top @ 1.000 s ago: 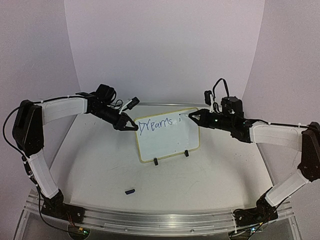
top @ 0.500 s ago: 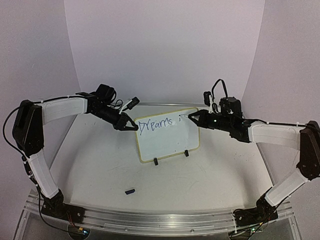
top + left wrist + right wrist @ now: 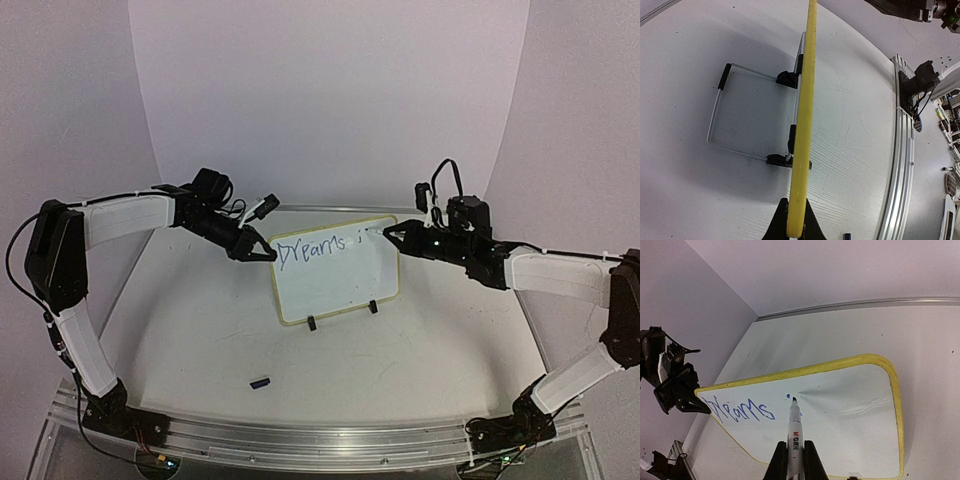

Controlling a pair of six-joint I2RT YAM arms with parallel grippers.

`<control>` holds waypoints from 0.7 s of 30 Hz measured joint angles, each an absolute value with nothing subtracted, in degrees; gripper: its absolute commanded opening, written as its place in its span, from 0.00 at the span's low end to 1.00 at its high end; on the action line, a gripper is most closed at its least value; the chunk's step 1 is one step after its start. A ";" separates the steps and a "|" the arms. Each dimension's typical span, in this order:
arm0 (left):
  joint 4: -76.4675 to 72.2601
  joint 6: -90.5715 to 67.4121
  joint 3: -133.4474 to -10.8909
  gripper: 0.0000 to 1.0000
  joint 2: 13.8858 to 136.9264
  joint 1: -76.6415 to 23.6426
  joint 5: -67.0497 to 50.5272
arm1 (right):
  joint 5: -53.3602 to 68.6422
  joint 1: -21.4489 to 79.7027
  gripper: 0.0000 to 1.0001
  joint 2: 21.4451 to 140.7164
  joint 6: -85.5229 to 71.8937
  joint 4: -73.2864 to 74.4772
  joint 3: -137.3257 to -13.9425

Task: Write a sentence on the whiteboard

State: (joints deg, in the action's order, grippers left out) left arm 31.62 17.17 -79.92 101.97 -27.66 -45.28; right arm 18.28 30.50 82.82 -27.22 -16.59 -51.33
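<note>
I'm steadying the whiteboard (image 3: 340, 285), standing on the counter (image 3: 200, 325), by its left edge in the clamped left jaws while the right jaws, gripping the marker (image 3: 794, 427), are aiming its tip just right of "Dreams" (image 3: 742, 411).

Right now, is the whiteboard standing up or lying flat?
Standing: the whiteboard is propped on its wire stand, left pincer shut on its edge.
</note>
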 measured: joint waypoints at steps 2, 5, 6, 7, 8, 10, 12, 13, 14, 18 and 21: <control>31.62 17.17 -79.92 0.00 101.97 -27.66 -45.28 | 18.26 30.50 0.00 82.98 -27.22 -16.62 -51.33; 31.62 17.17 -79.92 0.00 101.98 -27.66 -45.28 | 18.26 30.50 0.00 83.59 -27.22 -16.60 -51.33; 31.62 17.17 -79.92 0.00 101.99 -27.66 -45.28 | 18.26 30.50 0.00 83.78 -27.22 -16.58 -51.33; 31.62 17.17 -79.92 0.00 102.00 -27.66 -45.28 | 18.26 30.50 0.00 83.98 -27.22 -16.58 -51.33; 31.62 17.17 -79.92 0.00 102.02 -27.66 -45.28 | 18.26 30.50 0.00 84.18 -27.22 -16.58 -51.33; 31.62 17.17 -79.92 0.00 102.02 -27.66 -45.28 | 18.27 30.50 0.00 84.45 -27.22 -16.56 -51.33; 31.60 17.15 -79.92 0.00 102.02 -27.66 -45.28 | 18.28 30.50 0.00 84.57 -27.22 -16.53 -51.33; 31.61 17.17 -79.92 0.00 102.02 -27.66 -45.28 | 18.28 30.50 0.00 84.59 -27.20 -16.53 -51.33; 31.62 17.15 -79.92 0.00 102.02 -27.66 -45.28 | 18.28 30.50 0.00 84.66 -27.20 -16.55 -51.33; 31.62 17.15 -79.92 0.00 102.02 -27.66 -45.28 | 18.26 30.50 0.00 84.85 -27.22 -16.56 -51.33; 31.62 17.15 -79.92 0.00 102.02 -27.66 -45.28 | 18.12 30.50 0.00 84.88 -27.22 -16.56 -51.33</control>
State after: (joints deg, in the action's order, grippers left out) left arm 31.62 17.15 -79.92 102.02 -27.66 -45.28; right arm 18.12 30.50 84.88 -27.22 -16.56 -51.33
